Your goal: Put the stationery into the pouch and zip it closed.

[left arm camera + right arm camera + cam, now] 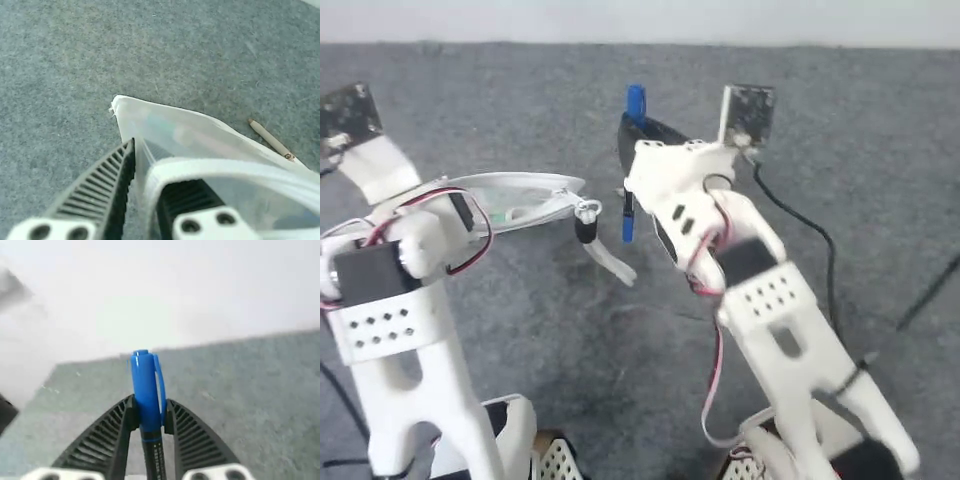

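- Grey, felt-like counter under both white arms.
- At left, left hand at one end of the translucent pouch, largely hidden behind its own arm.
- Pouch stretched sideways toward the middle, with a small black piece at its free tip.
- In the middle, right hand clamped on a blue pen: upright, cap above the black fingers, lower end sticking out beneath.
- Just beside the pouch's free tip, pale stick lying on the counter.
- At right, black cables trailing across the counter.

White arms, black servos, red-white wires, ribbed black pincer fingers, apparently screw-fastened
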Motion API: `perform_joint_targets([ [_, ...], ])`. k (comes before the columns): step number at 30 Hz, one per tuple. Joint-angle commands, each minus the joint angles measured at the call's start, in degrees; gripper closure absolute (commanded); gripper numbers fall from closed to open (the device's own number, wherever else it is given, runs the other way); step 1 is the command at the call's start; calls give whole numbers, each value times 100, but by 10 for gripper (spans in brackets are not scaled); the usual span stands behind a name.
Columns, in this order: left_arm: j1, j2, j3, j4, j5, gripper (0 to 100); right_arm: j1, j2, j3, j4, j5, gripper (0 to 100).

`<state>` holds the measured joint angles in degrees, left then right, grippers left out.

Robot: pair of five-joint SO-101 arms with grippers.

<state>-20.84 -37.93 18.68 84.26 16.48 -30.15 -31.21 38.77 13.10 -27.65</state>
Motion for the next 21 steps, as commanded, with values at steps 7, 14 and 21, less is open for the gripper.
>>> perform_joint_targets([
  [7,44,-9,-189,-176,88,989,-374,-1886,554,-207,9,993],
  [14,53,-9,-189,-255,88,989,-593,-2818,809,-154,299,993],
  [21,53,-9,-189,-255,88,989,-1156,-3538,1152,-198,299,993],
])
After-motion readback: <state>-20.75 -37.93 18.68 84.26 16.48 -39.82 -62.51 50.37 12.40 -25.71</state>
